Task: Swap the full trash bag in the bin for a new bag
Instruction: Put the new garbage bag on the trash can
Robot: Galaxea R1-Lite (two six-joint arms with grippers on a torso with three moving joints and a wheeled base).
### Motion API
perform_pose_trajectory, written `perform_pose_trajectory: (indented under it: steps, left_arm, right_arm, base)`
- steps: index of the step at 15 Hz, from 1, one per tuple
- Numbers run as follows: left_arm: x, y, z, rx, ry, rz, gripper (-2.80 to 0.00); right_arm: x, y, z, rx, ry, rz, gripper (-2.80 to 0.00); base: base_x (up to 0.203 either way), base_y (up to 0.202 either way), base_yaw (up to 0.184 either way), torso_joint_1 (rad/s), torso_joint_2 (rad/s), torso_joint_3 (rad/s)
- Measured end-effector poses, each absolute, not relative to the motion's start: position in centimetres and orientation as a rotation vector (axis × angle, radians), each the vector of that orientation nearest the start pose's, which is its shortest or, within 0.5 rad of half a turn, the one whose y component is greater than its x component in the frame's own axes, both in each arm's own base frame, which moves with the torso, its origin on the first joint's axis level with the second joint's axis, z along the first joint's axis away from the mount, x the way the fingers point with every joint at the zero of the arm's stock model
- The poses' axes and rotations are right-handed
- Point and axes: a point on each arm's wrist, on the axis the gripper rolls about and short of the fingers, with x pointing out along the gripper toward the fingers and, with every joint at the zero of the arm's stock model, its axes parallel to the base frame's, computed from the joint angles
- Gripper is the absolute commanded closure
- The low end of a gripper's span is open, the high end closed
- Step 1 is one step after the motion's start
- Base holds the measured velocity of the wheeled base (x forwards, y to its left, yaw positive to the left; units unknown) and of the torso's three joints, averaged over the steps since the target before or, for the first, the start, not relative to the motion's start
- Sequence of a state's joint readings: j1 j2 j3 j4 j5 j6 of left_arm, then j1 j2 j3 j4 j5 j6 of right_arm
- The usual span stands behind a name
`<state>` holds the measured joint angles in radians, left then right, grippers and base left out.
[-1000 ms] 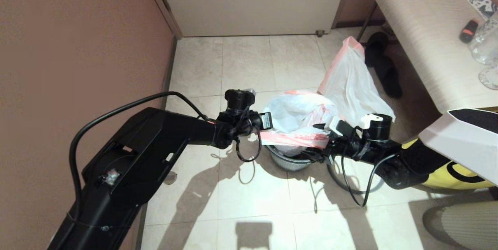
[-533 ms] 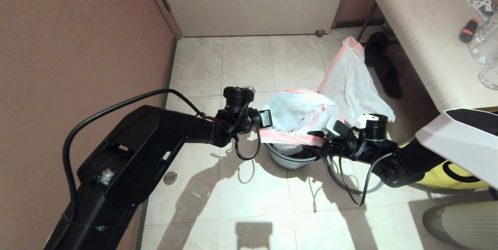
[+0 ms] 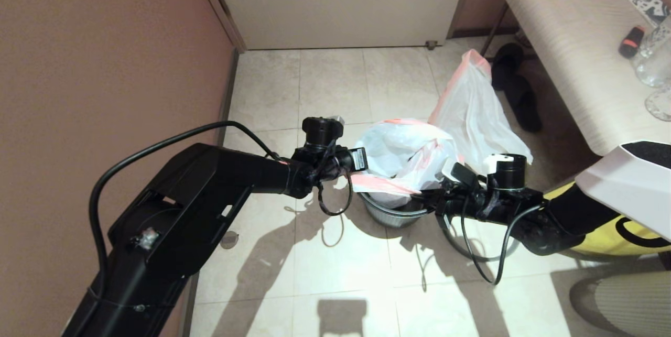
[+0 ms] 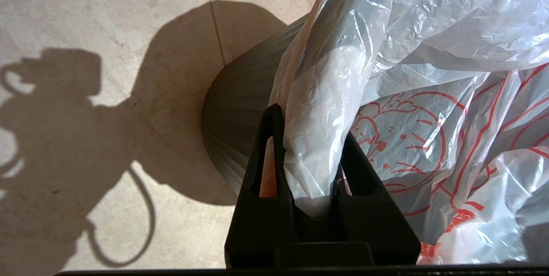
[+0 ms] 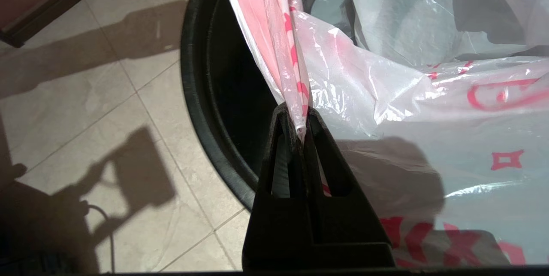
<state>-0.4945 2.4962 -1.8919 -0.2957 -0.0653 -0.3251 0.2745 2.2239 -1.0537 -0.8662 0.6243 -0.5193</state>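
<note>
The black bin (image 3: 390, 214) stands on the tiled floor between my two arms. The new bag (image 3: 398, 153), white with red print, is draped over the bin's mouth. My left gripper (image 3: 360, 163) is at the bin's left side. In the left wrist view it (image 4: 309, 123) is closed, with a fold of the new bag (image 4: 429, 138) held between its fingers beside the bin's ribbed wall (image 4: 236, 113). My right gripper (image 3: 431, 196) is at the bin's right side. It (image 5: 300, 110) is shut on the new bag's pink rim (image 5: 279, 31) above the bin's rim (image 5: 193, 95). The full trash bag (image 3: 474, 111) stands behind the bin.
A padded bench (image 3: 566, 54) with small items on it runs along the right. Black slippers (image 3: 516, 90) lie beneath its edge. A yellow bag (image 3: 613, 237) sits behind my right arm. A wall (image 3: 105, 64) closes the left side and a door (image 3: 341, 1) the far end.
My right gripper moved slightly, ending a little higher, and closed on the bag's rim. The left arm hardly moved.
</note>
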Motion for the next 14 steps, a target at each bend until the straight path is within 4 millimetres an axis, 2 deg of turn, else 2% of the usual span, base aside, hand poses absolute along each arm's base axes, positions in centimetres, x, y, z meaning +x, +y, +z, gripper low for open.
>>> perform_pose_trajectory:
  steps: [3, 8, 11, 14]
  left_arm:
    - [46.2, -25.1, 10.7, -0.244, 0.399, -0.494, 0.0]
    - [46.7, -25.4, 10.1, -0.239, 0.38, -0.455, 0.0]
    - [46.8, -25.5, 9.9, -0.239, 0.378, -0.452, 0.0]
    - [46.9, -25.5, 9.8, -0.239, 0.378, -0.452, 0.0]
  right_arm:
    - [37.7, 12.2, 8.4, -0.401, 0.102, 0.96, 0.0]
    - [35.1, 12.7, 8.0, -0.313, 0.185, 1.025, 0.0]
    - [33.7, 12.7, 7.0, -0.297, 0.238, 1.054, 0.0]
    - [33.8, 12.4, 5.3, -0.286, 0.288, 1.052, 0.0]
  base:
    - [0.0, 0.0, 0.0, 0.0, 0.0, 0.0]
    - [0.0, 0.0, 0.0, 0.0, 0.0, 0.0]
    - [0.0, 0.0, 0.0, 0.0, 0.0, 0.0]
    - [0.0, 0.0, 0.0, 0.0, 0.0, 0.0]
